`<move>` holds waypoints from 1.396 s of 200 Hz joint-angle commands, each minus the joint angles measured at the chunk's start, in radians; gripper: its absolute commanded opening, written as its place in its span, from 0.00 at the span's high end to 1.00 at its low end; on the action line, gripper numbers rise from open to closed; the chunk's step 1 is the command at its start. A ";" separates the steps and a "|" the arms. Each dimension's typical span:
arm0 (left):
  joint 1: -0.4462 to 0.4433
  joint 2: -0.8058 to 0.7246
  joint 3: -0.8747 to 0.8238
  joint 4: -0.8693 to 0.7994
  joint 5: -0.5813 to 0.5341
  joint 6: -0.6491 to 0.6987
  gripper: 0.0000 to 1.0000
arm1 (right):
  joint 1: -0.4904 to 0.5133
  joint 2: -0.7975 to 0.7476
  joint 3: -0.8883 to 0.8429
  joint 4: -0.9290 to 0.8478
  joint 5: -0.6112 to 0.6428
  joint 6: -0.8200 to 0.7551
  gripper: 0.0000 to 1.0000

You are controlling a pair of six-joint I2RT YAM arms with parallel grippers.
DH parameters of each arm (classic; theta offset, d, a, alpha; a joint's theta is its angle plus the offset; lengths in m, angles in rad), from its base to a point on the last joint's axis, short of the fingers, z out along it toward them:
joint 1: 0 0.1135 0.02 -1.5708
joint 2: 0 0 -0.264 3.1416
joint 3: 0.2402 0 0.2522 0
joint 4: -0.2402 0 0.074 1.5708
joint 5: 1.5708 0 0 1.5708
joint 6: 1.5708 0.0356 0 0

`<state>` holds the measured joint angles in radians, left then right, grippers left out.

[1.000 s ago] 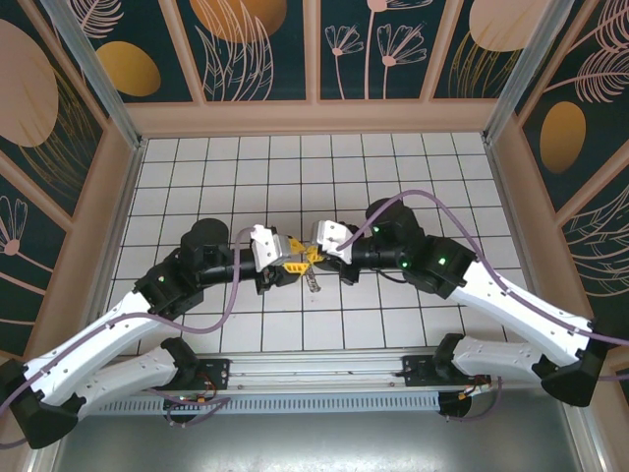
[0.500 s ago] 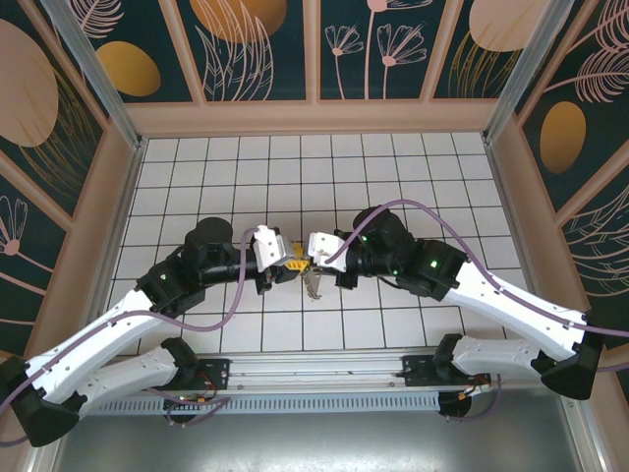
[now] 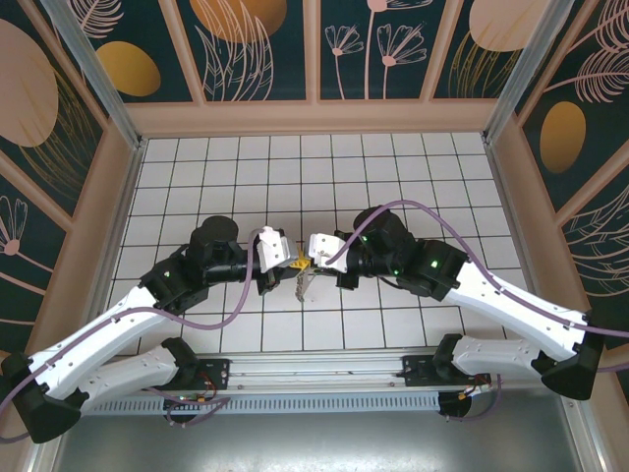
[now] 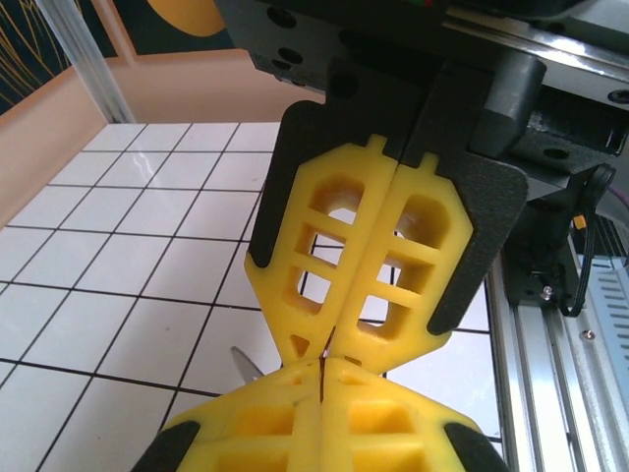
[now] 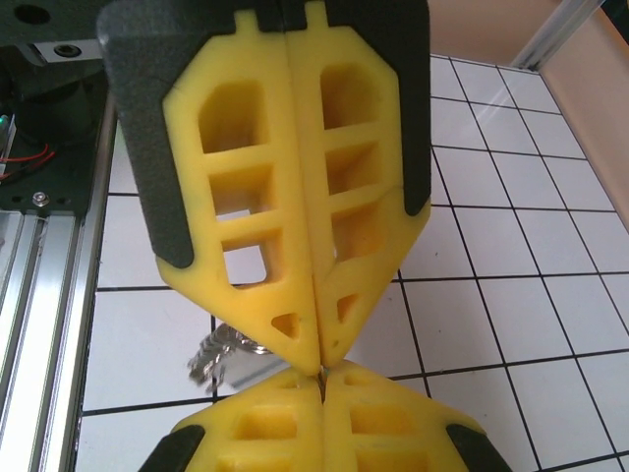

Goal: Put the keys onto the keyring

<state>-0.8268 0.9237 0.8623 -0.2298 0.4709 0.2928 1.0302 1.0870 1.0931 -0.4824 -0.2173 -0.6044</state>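
Keyring [image 3: 301, 284] – a thin brownish strand with small silvery bits – dangles just under the spot where the two pincers meet, over the middle of the table [image 3: 197, 167] and a little toward its near edge. From above I cannot tell whether its lower end touches the tiles.

Both arms rise from their bases at the near edge, sweep outward, bend at the elbow and turn their forearms inward, so the wrists face each other roughly level, nose to nose. The left gripper [image 3: 292, 264] points right and the right gripper [image 3: 307, 260] points left, with their yellow tips touching or very nearly so.

In the left wrist view the left gripper [image 4: 321, 418] has its pads pressed flat together with only a hairline seam between them. The right gripper [image 4: 329, 329] opposite is closed the same way, tip to tip with it. A sliver of silvery metal [image 4: 242, 362] peeks out low beside the tips.

In the right wrist view the right gripper [image 5: 321, 413] and the left gripper [image 5: 316, 344] look equally tight – a silvery cluster [image 5: 224, 352] hangs behind the tips, above the tiles. Which pincer actually pinches the keyring, I cannot tell.
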 commanded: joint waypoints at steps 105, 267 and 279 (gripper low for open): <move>-0.003 -0.062 -0.011 0.142 0.108 -0.052 1.00 | 0.008 -0.072 -0.042 0.084 -0.079 0.069 0.74; -0.002 -0.140 -0.094 0.303 0.165 -0.112 1.00 | 0.004 -0.120 -0.067 0.128 -0.096 0.099 0.76; -0.002 -0.141 -0.097 0.305 0.163 -0.111 1.00 | 0.004 -0.128 -0.068 0.133 -0.093 0.102 0.77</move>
<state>-0.8268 0.7979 0.7734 0.0120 0.6201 0.1894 1.0306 0.9882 1.0397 -0.3820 -0.3157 -0.5236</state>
